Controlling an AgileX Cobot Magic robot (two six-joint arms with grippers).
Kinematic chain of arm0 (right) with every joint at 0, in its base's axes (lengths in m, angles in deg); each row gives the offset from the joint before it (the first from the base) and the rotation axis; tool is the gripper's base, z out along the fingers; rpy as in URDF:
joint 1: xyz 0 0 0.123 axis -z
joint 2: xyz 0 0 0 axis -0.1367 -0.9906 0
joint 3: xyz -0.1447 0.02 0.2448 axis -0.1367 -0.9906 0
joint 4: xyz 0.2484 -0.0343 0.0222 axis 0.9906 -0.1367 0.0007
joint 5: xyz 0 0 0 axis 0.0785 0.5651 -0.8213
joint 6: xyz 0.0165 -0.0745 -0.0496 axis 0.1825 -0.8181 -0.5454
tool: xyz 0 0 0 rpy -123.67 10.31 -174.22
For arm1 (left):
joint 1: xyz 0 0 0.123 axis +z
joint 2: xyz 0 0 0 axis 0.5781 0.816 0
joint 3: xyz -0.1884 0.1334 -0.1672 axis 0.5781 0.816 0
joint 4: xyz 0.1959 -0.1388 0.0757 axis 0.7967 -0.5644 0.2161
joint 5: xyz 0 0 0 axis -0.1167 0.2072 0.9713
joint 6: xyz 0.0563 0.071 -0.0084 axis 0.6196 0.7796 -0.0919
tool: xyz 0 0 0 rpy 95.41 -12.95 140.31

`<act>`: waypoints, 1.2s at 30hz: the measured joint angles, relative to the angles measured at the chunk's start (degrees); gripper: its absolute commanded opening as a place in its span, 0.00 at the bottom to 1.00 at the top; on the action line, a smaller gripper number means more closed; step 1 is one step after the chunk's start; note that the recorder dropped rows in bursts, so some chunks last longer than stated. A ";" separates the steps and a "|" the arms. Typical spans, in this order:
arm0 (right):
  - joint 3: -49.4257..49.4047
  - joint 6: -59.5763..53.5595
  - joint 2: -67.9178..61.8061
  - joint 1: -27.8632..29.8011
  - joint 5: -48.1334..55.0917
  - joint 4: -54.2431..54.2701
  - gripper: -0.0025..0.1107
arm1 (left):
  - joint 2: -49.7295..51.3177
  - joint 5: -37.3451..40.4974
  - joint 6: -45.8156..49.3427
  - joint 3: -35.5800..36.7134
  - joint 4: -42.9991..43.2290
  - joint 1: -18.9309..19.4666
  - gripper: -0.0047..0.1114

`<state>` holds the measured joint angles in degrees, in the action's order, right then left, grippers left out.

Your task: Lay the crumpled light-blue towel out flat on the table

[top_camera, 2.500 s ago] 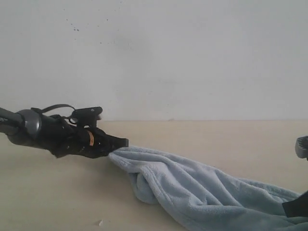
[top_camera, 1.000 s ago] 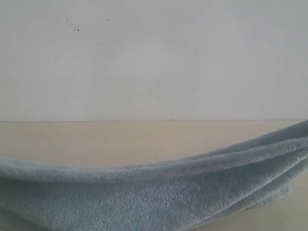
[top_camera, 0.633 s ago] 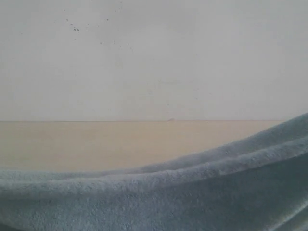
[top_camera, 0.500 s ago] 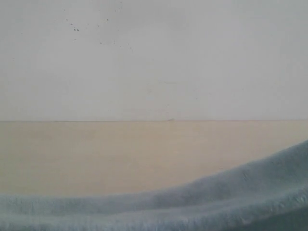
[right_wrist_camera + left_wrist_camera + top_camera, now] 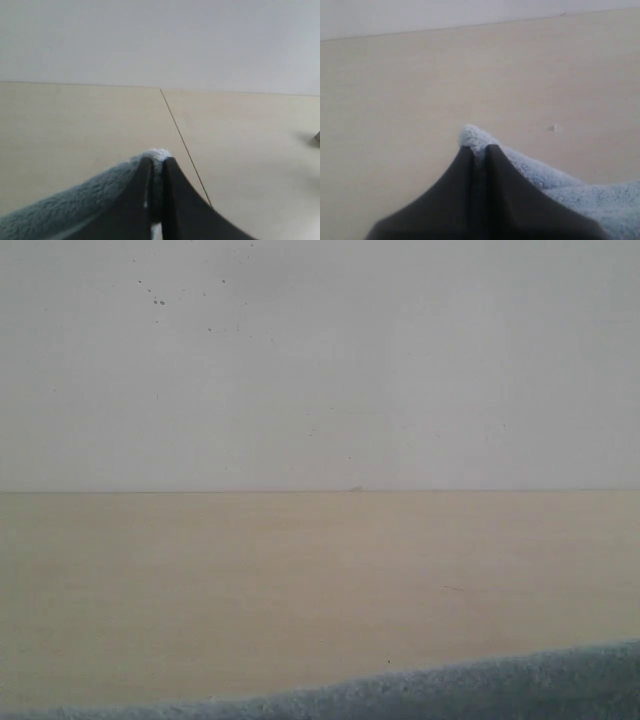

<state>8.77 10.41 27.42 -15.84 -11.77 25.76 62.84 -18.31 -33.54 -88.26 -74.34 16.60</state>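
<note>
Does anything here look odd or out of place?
Only small things. The wall has a few dark specks, and a tiny pale fleck lies on the table near the towel. The left claw and right claw each pinch a towel edge; nothing looks torn.

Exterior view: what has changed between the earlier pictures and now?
The towel sank from filling the lower view to a thin strip at the bottom edge; the left arm left that view. The left gripper and right gripper pinch it. The table and wall are unchanged.

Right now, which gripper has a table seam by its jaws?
The right gripper: a dark seam crosses the table beside its pinched towel; none by the left gripper.
</note>
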 measured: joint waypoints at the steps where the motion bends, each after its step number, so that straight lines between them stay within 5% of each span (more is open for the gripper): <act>1: 0.00 0.00 0.67 0.00 0.48 -0.45 0.02 | -0.15 0.21 0.53 -0.76 0.00 0.00 0.08; 14: 0.04 -3.61 8.35 -6.72 8.85 -3.02 0.02 | -4.37 0.35 2.57 -10.49 0.39 0.00 0.08; 23: -3.78 -3.96 2.86 -11.26 9.21 -5.44 0.02 | 0.69 0.35 2.57 -0.58 2.11 0.00 0.08; 31: -8.65 3.50 -19.83 -14.71 -1.33 -14.10 0.02 | 22.53 -14.48 -1.73 6.75 12.60 0.00 0.08; 33: -6.41 4.96 -29.75 -13.21 -7.26 -16.16 0.03 | 31.80 -20.53 -4.15 5.21 15.90 0.00 0.15; 36: 4.28 6.84 -46.87 -9.37 -13.14 -15.08 0.17 | 48.22 -26.84 -9.25 -3.11 20.09 1.18 0.36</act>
<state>13.05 17.25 -19.45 -25.22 -24.91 10.68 111.06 -45.15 -42.79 -91.37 -54.25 17.78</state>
